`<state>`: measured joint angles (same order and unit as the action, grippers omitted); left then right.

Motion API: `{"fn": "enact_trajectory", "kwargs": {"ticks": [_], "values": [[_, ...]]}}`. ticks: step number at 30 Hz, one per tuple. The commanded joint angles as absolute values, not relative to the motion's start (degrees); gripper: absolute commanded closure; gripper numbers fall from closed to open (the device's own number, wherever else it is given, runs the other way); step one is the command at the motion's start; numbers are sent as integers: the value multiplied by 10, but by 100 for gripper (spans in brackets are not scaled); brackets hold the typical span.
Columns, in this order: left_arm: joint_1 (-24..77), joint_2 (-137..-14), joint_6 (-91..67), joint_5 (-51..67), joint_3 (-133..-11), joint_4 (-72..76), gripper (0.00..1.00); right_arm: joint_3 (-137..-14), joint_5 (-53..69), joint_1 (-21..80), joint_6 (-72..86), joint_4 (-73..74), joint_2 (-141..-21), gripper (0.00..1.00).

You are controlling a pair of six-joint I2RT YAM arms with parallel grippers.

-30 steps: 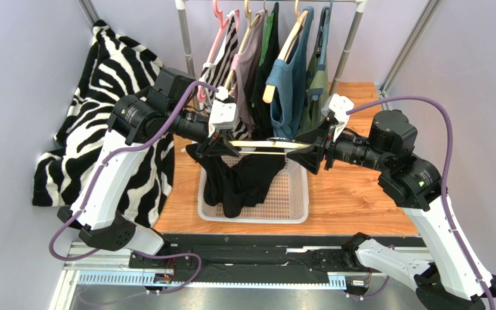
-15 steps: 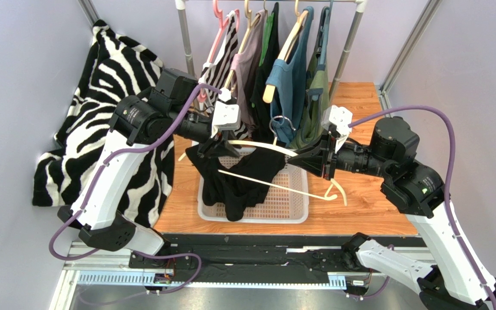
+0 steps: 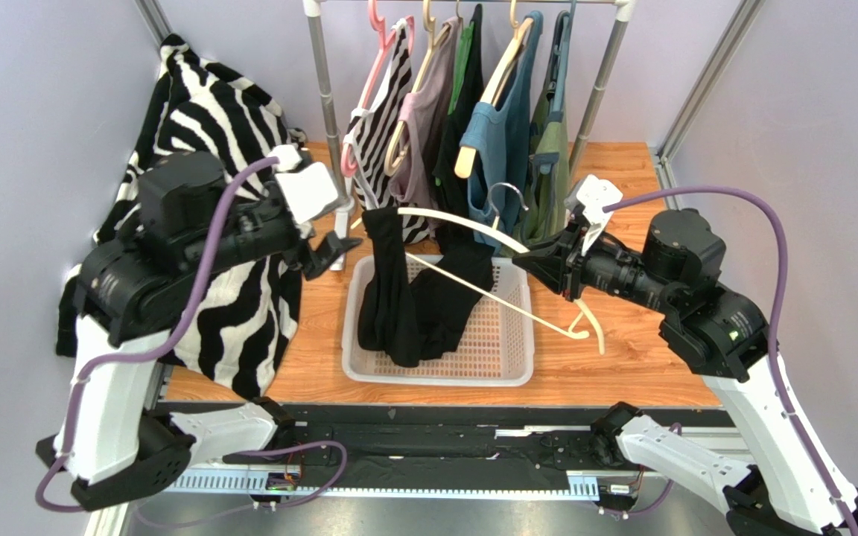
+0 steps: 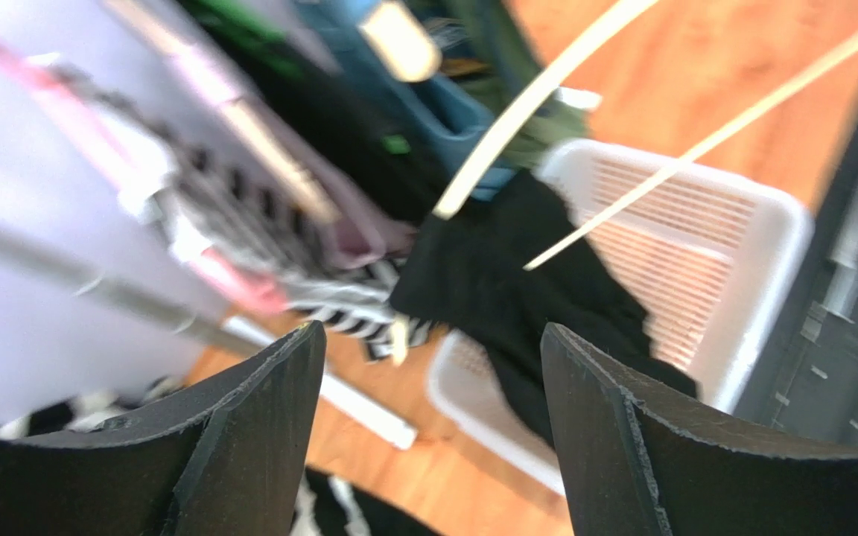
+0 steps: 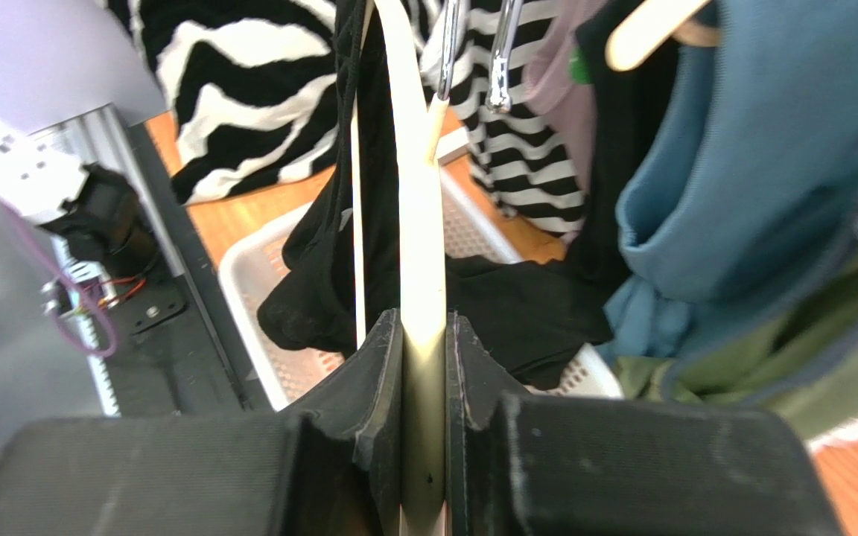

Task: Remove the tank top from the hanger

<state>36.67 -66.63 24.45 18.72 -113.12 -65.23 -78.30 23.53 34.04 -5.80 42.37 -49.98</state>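
The black tank top [image 3: 400, 302] hangs from the left end of a cream hanger [image 3: 462, 223] and trails down into the white basket [image 3: 512, 363]. My right gripper [image 3: 529, 262] is shut on the hanger's right arm; in the right wrist view the cream hanger [image 5: 406, 134] runs straight out from between the closed fingers of my right gripper [image 5: 422, 324], with black tank top cloth [image 5: 344, 190] beside it. My left gripper [image 3: 333, 251] is open, left of the tank top and apart from it. In the left wrist view nothing is between the spread fingers of my left gripper [image 4: 431, 329], and the tank top [image 4: 512, 279] lies beyond them.
A clothes rack [image 3: 322, 78] behind the basket carries several garments on hangers, among them a striped top [image 3: 383, 112] and a blue one [image 3: 501, 145]. A zebra-print blanket [image 3: 210, 134] fills the left corner. Bare wooden tabletop [image 3: 624, 357] lies right of the basket.
My left gripper has opened, let go of the tank top and swung back to the left. My right gripper has shut on the hanger, whose left end has tilted upward.
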Motion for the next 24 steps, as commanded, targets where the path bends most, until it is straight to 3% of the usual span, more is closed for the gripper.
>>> {"fn": "enact_trajectory", "kwargs": {"ticks": [1,8,16,24], "values": [[368,-631,206,68,-1073,-596,25,-792,178,339,-59,351,-457,100],[366,-613,141,154,-919,-563,47,-795,192,339,-46,342,-445,100],[365,-659,83,180,-902,-519,29,-790,214,339,-36,338,-439,100],[365,-693,67,198,-911,-492,27,-786,228,339,-32,334,-436,100]]}}
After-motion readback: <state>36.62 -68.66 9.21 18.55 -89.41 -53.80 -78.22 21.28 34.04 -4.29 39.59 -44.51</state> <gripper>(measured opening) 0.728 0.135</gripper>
